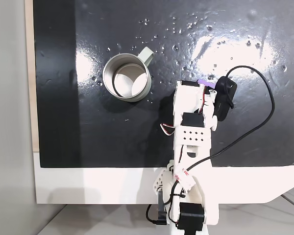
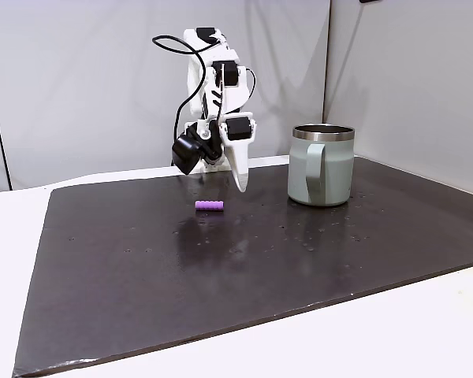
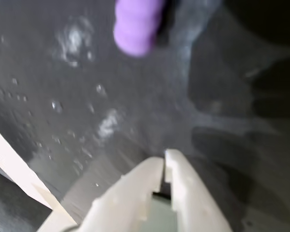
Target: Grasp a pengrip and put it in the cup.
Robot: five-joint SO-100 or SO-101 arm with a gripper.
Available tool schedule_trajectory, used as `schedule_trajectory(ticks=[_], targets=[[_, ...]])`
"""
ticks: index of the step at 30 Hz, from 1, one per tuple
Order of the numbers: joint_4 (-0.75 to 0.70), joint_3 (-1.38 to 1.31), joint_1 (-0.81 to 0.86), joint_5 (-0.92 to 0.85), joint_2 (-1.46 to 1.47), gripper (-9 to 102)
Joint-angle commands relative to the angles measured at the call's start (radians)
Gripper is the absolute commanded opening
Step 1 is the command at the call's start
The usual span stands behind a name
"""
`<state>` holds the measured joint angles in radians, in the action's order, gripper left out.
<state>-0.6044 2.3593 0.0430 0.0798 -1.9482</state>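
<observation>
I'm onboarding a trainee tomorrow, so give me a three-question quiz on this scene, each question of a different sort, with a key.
1. True or false: the pengrip lies inside the cup.
2. Multiple choice: the gripper is A) shut on the pengrip, B) shut and empty, C) wide open.
3. Fill in: in the front fixed view, the cup's handle faces ____ the camera.

Key: 1 false, it lies on the black mat; 2 B; 3 toward.

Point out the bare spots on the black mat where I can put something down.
Bare: the near half of the mat, in front of the pengrip and the cup. Crowded: the far strip where the tool hangs beside the pengrip.
</observation>
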Motion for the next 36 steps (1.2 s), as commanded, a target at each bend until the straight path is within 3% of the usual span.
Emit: schedule_trajectory(ticks=[1, 5, 12, 29, 36], targets=[[-0.008, -0.107, 0.023, 0.009, 0.049, 10], [-0.101, -0.213, 0.038, 0.014, 0.133, 17], [-0.19, -0.327, 0.075, 0.002, 0.245, 18], [-0.373, -0.387, 0.169, -0.104, 0.193, 24], [-0.374, -0.399, 0.206, -0.17, 0.206, 25]])
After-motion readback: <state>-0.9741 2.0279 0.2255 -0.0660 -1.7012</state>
